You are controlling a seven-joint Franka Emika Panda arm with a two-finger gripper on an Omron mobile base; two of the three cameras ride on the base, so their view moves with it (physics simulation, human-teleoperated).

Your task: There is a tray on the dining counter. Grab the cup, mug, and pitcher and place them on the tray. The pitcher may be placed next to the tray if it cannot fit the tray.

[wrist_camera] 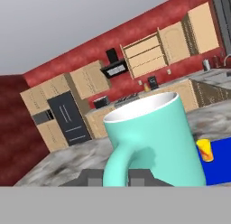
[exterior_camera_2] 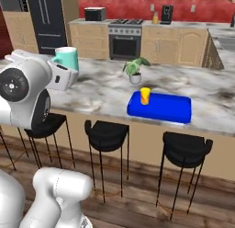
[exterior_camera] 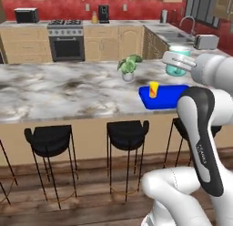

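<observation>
— What sits closest to your eye?

— The mug (wrist_camera: 151, 144), right up against the hand camera, teal, upright, handle turned toward me. My claw (wrist_camera: 116, 177) is clamped together on it near that handle; one finger (wrist_camera: 92, 177) shows just left of the handle.

— And where is it in the room?

— In the right base view the mug (exterior_camera_2: 67, 58) rides high on my claw (exterior_camera_2: 62, 71), short of the near edge of the worktop (exterior_camera_2: 92, 96), not resting on anything.

— Which way from there is the target?

— Going left to right in that view: mug, then the little potted plant (exterior_camera_2: 135, 70), then the tray (exterior_camera_2: 160, 107). From the mug the tray lies at about four o'clock, well apart. Its long axis runs along the worktop's length.

— Anything on it already?

— The cup (exterior_camera_2: 145, 96) stands at the tray's left end, the end nearer me. So I judge the open blue to the cup's right is where the mug should go down, carried past the cup, not over it.

— The pitcher?

— I cannot place it from here.
</observation>
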